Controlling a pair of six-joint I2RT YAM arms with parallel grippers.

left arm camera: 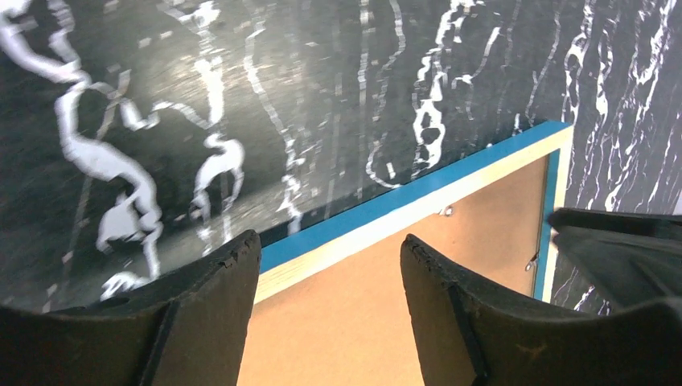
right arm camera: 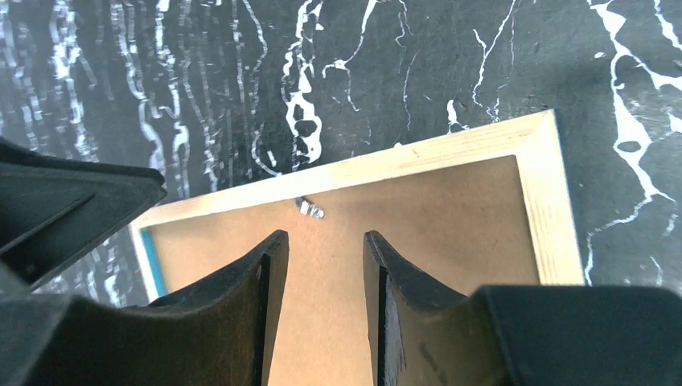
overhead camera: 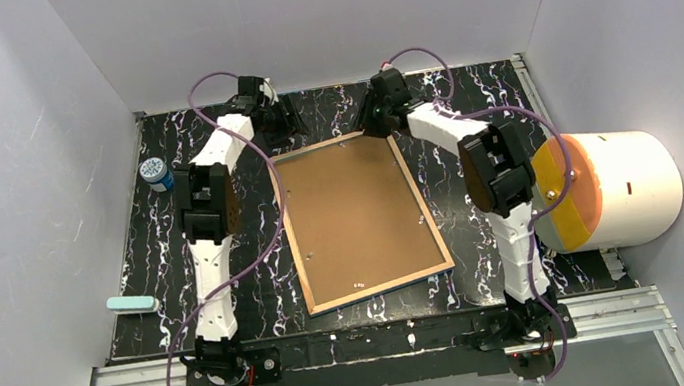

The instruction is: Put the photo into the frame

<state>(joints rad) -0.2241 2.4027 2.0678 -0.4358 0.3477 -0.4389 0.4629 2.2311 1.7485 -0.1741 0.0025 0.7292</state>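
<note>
The frame [overhead camera: 288, 223] lies back-up in the middle of the table, with a light wood rim and a blue edge. The plain brown backing board [overhead camera: 356, 211] fills it. The photo is hidden. My left gripper [overhead camera: 282, 116] is open above the frame's far left corner; in the left wrist view the gripper [left arm camera: 330, 251] hovers over the blue and wood rim [left arm camera: 402, 201] and the board [left arm camera: 354, 314]. My right gripper [overhead camera: 376, 117] is open and empty above the far right corner; in the right wrist view the gripper [right arm camera: 322, 240] is over the board [right arm camera: 450, 217], near a metal tab [right arm camera: 310, 209] and the rim [right arm camera: 450, 149].
A small blue and white jar [overhead camera: 154, 173] stands at the far left. A teal block [overhead camera: 132, 304] lies at the left edge. A large white cylinder with an orange and yellow face [overhead camera: 620, 184] sits at the right. Grey walls enclose the table.
</note>
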